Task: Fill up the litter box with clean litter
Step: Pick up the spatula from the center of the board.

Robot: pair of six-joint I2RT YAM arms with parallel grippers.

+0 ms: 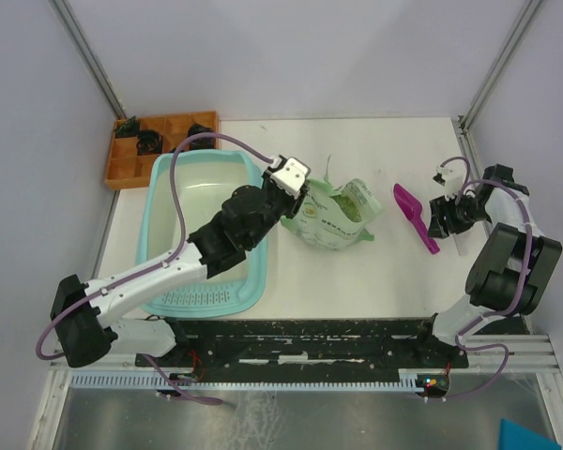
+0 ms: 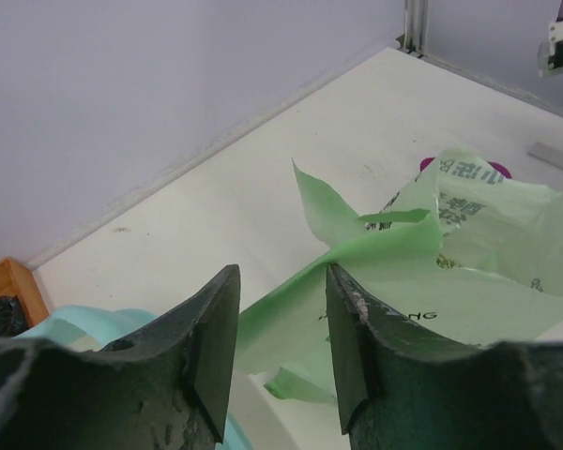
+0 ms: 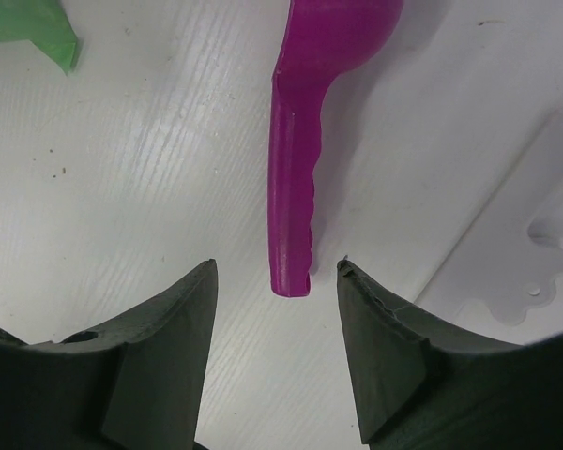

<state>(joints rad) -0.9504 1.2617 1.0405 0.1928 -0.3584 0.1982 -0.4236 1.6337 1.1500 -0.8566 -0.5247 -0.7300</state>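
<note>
Litter box (image 1: 190, 199) on table's left, interior bare. Clean litter (image 1: 321, 199) apparently inside green bag (image 2: 469, 272) beside it; granules barely resolved. Left gripper (image 2: 281, 281) part-open, bag flap between jaws, unclamped. Right gripper (image 3: 274, 270) part-open astride scoop (image 3: 296, 187) handle, empty. Litter loose, pours; film limp, slippery: pinch bunched flap

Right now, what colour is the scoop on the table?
The scoop is plain magenta, with no pattern; the right wrist view shows it best.
</note>
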